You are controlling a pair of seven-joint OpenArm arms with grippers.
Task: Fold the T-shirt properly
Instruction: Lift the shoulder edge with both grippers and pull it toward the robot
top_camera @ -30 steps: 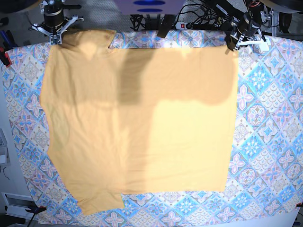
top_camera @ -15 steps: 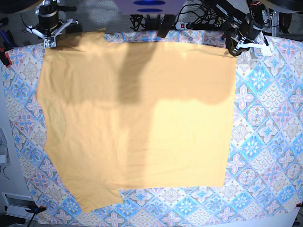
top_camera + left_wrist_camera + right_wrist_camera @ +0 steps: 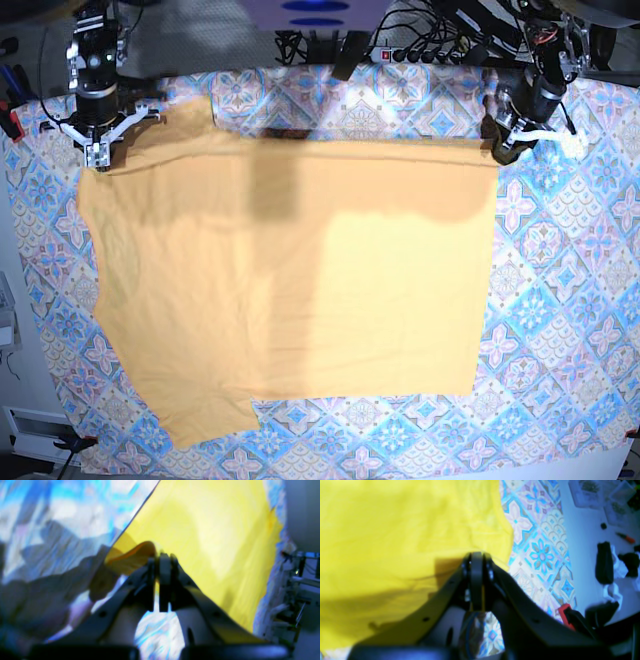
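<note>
The pale yellow-orange T-shirt (image 3: 300, 300) lies spread on the blue-and-pink patterned tablecloth (image 3: 570, 300). Its far edge is held up by both grippers. My left gripper (image 3: 497, 152) is shut on the shirt's far right corner; in the left wrist view the gripper (image 3: 161, 557) pinches a curled bit of the shirt (image 3: 212, 530). My right gripper (image 3: 97, 155) is shut on the far left corner by the sleeve; the right wrist view shows the gripper (image 3: 476, 557) closed on the shirt's edge (image 3: 395, 530). The black squiggle mark is not visible.
Cables and a power strip (image 3: 420, 52) lie behind the table's far edge. A red clamp (image 3: 12, 122) holds the cloth at the left edge and also shows in the right wrist view (image 3: 566, 613). Tablecloth shows bare to the right of the shirt and along the front.
Both grippers have moved toward the near side with the shirt's far edge, uncovering a strip of tablecloth at the back. The far sleeve has come along with the right gripper.
</note>
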